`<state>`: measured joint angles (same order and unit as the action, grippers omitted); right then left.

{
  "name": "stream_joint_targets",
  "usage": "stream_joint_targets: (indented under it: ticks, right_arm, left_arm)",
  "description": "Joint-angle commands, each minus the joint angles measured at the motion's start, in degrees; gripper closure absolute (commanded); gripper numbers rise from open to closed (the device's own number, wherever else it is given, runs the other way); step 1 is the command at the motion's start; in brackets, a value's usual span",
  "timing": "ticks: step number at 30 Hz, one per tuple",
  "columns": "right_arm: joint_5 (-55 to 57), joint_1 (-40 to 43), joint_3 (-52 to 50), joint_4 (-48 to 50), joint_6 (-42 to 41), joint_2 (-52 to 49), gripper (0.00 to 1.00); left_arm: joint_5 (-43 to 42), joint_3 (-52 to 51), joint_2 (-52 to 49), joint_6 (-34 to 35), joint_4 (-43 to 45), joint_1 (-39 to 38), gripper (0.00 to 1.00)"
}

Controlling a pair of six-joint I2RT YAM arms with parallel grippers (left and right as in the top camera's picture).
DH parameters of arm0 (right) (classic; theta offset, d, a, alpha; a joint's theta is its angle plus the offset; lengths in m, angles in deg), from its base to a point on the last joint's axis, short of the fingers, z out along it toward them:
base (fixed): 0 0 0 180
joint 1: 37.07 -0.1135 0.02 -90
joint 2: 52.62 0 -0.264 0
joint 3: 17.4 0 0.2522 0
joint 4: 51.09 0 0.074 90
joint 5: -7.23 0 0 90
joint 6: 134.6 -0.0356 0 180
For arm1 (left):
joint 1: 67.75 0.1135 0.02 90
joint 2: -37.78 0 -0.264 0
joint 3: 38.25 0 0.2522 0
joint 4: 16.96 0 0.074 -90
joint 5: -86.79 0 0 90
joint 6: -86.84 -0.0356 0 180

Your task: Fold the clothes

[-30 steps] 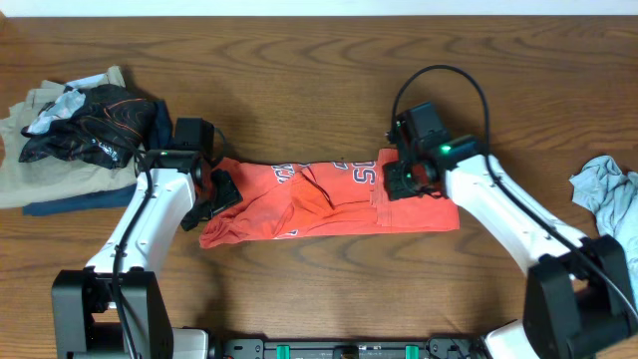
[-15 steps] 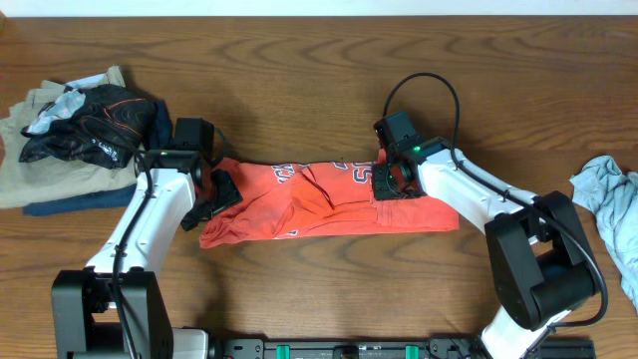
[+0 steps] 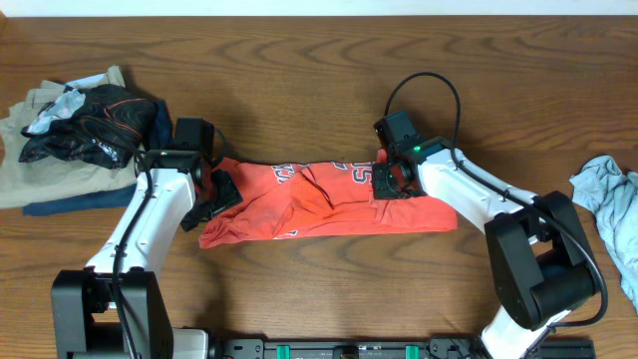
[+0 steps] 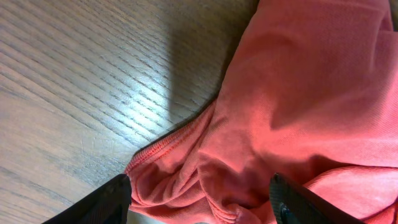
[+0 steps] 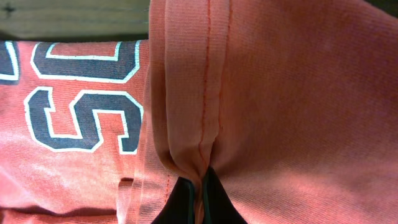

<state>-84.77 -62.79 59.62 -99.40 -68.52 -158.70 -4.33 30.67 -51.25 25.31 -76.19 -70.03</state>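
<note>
**Overhead view, left to right.** A pile of dark and tan garments (image 3: 75,130) is lying at the far left of the table (image 3: 299,70), close to the left arm's elbow but apart from the work. The left gripper (image 3: 217,199) is hovering at the bunched left end of the coral-red T-shirt (image 3: 309,204), jaws spread and holding nothing. The T-shirt is lying as a folded band across the table's middle, between the two arms. Bare wood is lying open behind it and in front of it. The right gripper (image 3: 391,181) is sitting on the band's right part, under a looping black cable (image 3: 424,85). A grey cloth (image 3: 606,194) is lying at the right edge, well apart.

**Left wrist view.** Two dark fingers (image 4: 102,202) are flanking the rumpled hem, with wood grain showing beside it.

**Right wrist view.** The jaws are pinching together on a raised ridge of the stitched hem (image 5: 208,93), a grip the gripper's body is hiding overhead. Block lettering (image 5: 81,99) is showing just left of the ridge.
</note>
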Motion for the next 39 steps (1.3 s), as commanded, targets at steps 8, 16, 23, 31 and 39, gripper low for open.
stream_joint_targets:
  ticks: [8, 16, 23, 31, 39]
  right_arm:
    - [-12.7, -2.0, 1.6, -0.9, 3.4, 4.2, 0.99]
    - [-12.8, -4.7, 1.6, 0.3, 3.4, 4.2, 0.99]
    - [-12.5, -5.2, 1.5, 0.1, 3.4, 4.2, 0.34]
    - [-6.1, -2.2, 4.9, -2.7, 6.8, 6.9, 0.42]
    - [-4.4, -0.2, 7.3, -0.9, 7.3, 7.5, 0.43]
  left_arm:
    - [0.2, 0.6, 0.3, -0.3, -0.3, 0.3, 0.27]
    - [0.2, 0.6, 0.3, -0.3, -0.4, 0.3, 0.27]
    - [0.2, 0.6, 0.3, -0.3, -0.6, 0.3, 0.27]
    - [0.2, 0.6, 0.3, -0.3, -0.6, 0.3, 0.27]
    - [0.2, 0.6, 0.3, -0.3, -0.6, 0.3, 0.27]
